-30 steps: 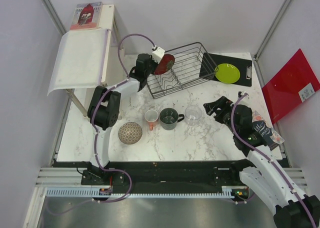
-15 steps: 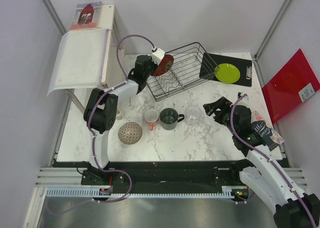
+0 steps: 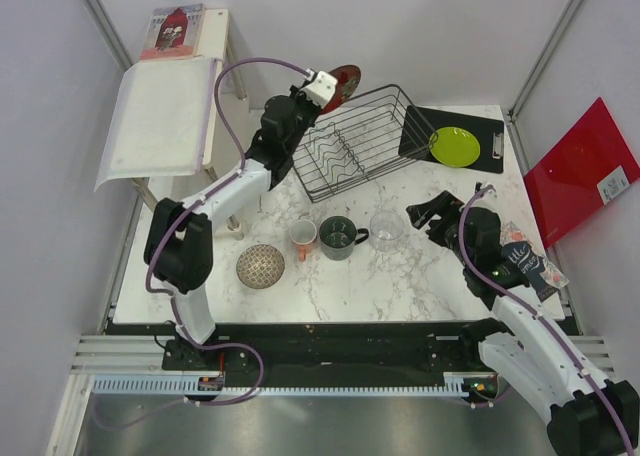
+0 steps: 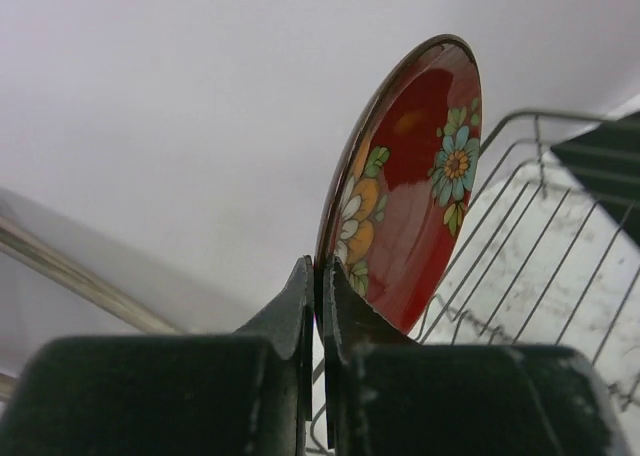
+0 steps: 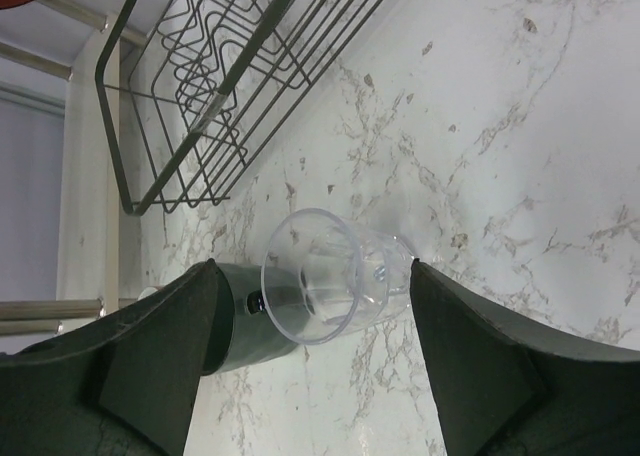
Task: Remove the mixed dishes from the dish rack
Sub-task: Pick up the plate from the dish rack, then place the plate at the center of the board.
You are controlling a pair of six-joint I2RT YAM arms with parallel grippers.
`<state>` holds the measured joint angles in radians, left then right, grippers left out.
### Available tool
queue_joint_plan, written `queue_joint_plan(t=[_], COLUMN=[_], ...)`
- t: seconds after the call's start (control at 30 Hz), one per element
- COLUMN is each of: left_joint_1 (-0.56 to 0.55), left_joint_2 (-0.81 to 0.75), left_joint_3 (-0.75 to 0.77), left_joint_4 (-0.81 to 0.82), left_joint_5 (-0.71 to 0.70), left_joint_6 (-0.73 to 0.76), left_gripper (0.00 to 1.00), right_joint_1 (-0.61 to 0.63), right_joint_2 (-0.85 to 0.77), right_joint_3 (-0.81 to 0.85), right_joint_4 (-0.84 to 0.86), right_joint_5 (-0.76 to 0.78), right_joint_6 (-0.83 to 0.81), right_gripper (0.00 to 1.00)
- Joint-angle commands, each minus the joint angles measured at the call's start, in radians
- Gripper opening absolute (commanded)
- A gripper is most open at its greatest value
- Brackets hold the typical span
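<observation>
My left fingers (image 4: 305,301) pinch the rim of the dark red flower-patterned plate (image 4: 415,186), held on edge above the dark wire dish rack (image 3: 362,144). My right fingers (image 3: 424,212) are spread near the clear glass (image 5: 335,276) on the marble bench (image 5: 520,126).

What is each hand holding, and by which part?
The left hand pinches the red flowered plate by its rim. The right hand is open near the glass, gripping nothing.
</observation>
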<state>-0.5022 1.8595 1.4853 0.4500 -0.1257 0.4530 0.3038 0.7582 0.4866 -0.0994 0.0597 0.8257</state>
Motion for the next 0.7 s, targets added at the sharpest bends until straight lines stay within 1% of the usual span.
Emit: queue_joint_plan(t=[0.0,0.03,0.07,0.1,0.13,0.17,0.2,0.23,0.27,0.3,0.33,0.4,0.43,0.5,0.6,0.63,0.67], left_joint_1=[-0.123,-0.145,-0.183,-0.196,-0.203,-0.205,-0.203,-0.203,-0.203,-0.205,-0.203,-0.203,-0.203,-0.2,-0.168,-0.159,-0.144], left_joint_2=[-0.173,-0.186,-0.198,-0.209,-0.224,-0.227,-0.224,-0.215,-0.214,-0.218,-0.239,-0.273,-0.307,-0.333,-0.361,-0.365,-0.367], left_joint_3=[0.055,0.064,0.097,0.128,0.166,0.264,0.315,0.36,0.412,0.42,0.414,0.353,0.328,0.268,0.218,0.205,0.192], left_joint_4=[0.155,0.136,0.094,0.029,-0.187,-0.309,-0.423,-0.646,-0.713,-0.776,-0.839,-0.866,-0.873,-0.887,-0.91,-0.909,-0.906], left_joint_5=[-0.073,-0.107,-0.186,-0.21,-0.225,-0.227,-0.229,-0.197,-0.165,-0.134,-0.096,-0.057,-0.013,0.023,0.15,0.216,0.239], left_joint_6=[0.05,0.04,-0.02,-0.074,-0.147,-0.341,-0.438,-0.594,-0.646,-0.693,-0.79,-0.859,-0.901,-0.933,-1.002,-1.04,-1.054], left_gripper=[0.02,0.02,0.02,0.02,0.02,0.02,0.02,0.02,0.02,0.02,0.02,0.02,0.02,0.02,0.02,0.02,0.02], right_joint_1=[0.003,0.001,0.003,0.003,0.001,0.0,-0.003,-0.006,-0.008,-0.011,-0.017,-0.025,-0.038,-0.048,-0.051,-0.051,-0.051], right_joint_2=[0.012,0.027,0.038,0.052,0.085,0.105,0.124,0.166,0.187,0.223,0.239,0.263,0.273,0.271,0.253,0.25,0.247], right_joint_3=[0.118,0.13,0.144,0.171,0.185,0.2,0.239,0.259,0.28,0.32,0.34,0.389,0.401,0.423,0.426,0.422,0.417], right_joint_4=[0.006,0.001,-0.005,-0.005,-0.006,-0.005,-0.003,-0.003,-0.002,0.0,0.0,-0.002,-0.003,0.001,0.023,0.048,0.067], right_joint_5=[0.101,0.118,0.129,0.146,0.15,0.153,0.158,0.161,0.167,0.175,0.193,0.209,0.203,0.187,0.134,0.109,0.027], right_joint_6=[-0.03,-0.03,-0.027,-0.027,-0.022,-0.013,-0.01,-0.008,-0.002,0.001,0.004,0.016,0.018,0.02,-0.014,-0.028,-0.034], right_gripper=[0.85,0.84,0.83,0.82,0.82,0.81,0.8,0.8,0.79,0.79,0.79,0.79,0.79,0.8,0.84,0.84,0.85])
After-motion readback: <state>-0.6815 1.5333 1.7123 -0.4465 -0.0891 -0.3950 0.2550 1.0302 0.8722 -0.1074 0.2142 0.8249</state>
